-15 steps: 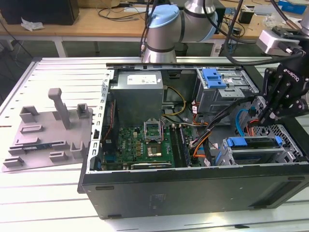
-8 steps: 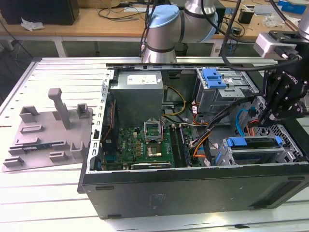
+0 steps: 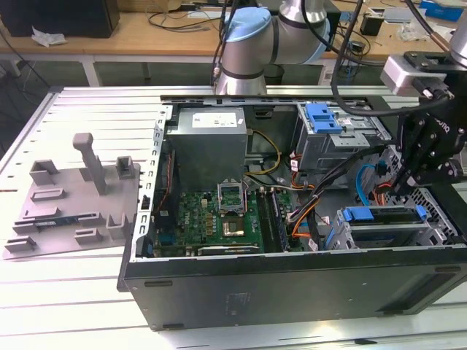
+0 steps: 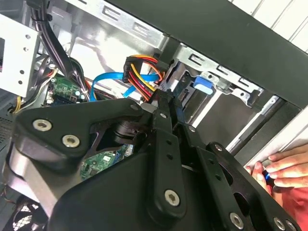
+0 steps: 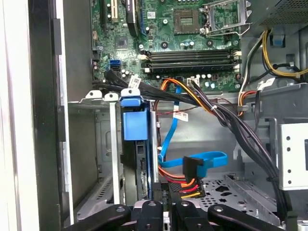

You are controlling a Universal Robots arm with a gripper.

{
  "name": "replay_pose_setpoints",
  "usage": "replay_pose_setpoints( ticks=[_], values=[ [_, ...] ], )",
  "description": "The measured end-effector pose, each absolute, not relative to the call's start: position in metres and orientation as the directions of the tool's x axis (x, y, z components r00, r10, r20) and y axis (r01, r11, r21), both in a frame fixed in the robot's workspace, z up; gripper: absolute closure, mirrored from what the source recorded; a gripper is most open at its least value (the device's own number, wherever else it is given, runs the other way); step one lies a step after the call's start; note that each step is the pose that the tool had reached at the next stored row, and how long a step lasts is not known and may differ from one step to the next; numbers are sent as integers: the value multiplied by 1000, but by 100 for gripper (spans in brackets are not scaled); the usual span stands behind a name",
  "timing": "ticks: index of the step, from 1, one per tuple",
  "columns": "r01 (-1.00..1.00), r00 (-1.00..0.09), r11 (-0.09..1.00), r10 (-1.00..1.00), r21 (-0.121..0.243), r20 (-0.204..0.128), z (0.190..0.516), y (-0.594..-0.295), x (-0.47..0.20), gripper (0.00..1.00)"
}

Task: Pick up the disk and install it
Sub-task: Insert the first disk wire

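Gripper (image 4: 169, 103) fingers seemingly closed on a power plug, beside the flat silver blue-bracketed disk (image 5: 135, 127) standing in its cage; you press squarely, clear of the black cables (image 5: 226, 120).

The disk (image 5: 134, 126) stands edge-on in a narrow slot of the metal cage (image 5: 91, 144) — walls close on both sides. Just beside it a blue cable (image 5: 207, 159), a black cable bundle (image 5: 240, 134) and a power plug (image 5: 190, 167) cross the gap where the gripper (image 3: 406, 187) hangs. A person's hand (image 4: 284, 166) sits by the case wall (image 4: 216, 24). Above the motherboard (image 3: 219, 215) the way lies open.
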State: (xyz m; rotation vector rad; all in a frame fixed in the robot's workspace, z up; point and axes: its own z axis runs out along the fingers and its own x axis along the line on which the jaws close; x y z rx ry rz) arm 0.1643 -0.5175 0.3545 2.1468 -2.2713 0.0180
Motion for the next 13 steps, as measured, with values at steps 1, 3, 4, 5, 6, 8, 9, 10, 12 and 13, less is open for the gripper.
replay_pose_setpoints(
  ticks=[1, 3, 4, 5, 6, 8, 9, 10, 12, 13],
  values=[
    [-998, -56, 56, -998, -3, 14, 354, -522, 163, 83],
    [-998, -56, 56, -998, -3, 12, 355, -523, 163, 83],
    [-998, -57, 57, -998, -3, 8, 355, -524, 163, 83],
    [-998, -56, 56, -998, -3, 3, 354, -525, 162, 83],
    [-998, -56, 56, -998, -4, -10, 354, -527, 162, 83],
    [-998, -56, 56, -998, -4, -20, 354, -529, 162, 83],
    [-998, -56, 56, -998, -4, -24, 354, -530, 162, 83],
    [-998, -56, 56, -998, -4, -27, 354, -531, 162, 83],
    [-998, -56, 56, -998, -4, -35, 354, -534, 162, 83],
    [-998, -56, 57, -998, -5, -42, 354, -536, 162, 83]
  ],
)
